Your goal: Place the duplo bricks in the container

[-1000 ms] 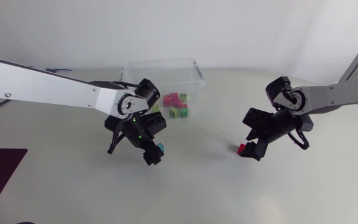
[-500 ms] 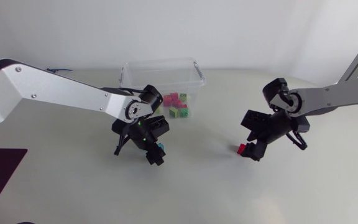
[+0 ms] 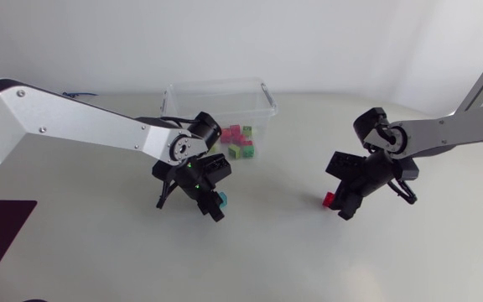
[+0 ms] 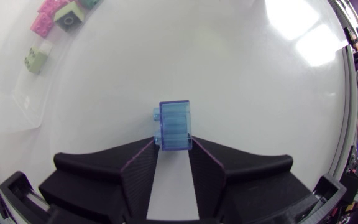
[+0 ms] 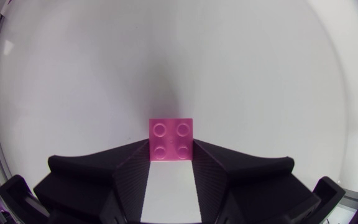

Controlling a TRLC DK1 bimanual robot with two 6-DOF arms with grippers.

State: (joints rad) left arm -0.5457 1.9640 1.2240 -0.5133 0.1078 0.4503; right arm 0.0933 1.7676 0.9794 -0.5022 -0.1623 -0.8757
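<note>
1. Head view, change: over the last second the left arm has folded closer in. The left gripper (image 3: 216, 204) has barely shifted, edging with its blue brick (image 3: 221, 200) toward 3 o'clock. The right gripper (image 3: 338, 204) has crept a little toward 6 o'clock with the pink brick (image 3: 329, 199). Neither is nearer the container (image 3: 262, 96) in any way that matters, so I judge both bricks gripped but the carry not really started.
2. Head view, places: the container sits at 12 o'clock on the table, with sorted bricks (image 3: 235, 141) inside. The blue brick lies at its 6 o'clock and the pink one at its 4 o'clock, well apart from it.
3. Left wrist view: the fingers (image 4: 138, 168) stand a brick's width apart and clamp the blue brick at their tips from both sides. Counting straight ahead as 12, the container's corner is at the gripper's 10 o'clock.
4. Right wrist view: the fingers (image 5: 129, 168) pinch the pink brick at their tips, studs facing the camera. I cannot tell whether it is clear of the table.
</note>
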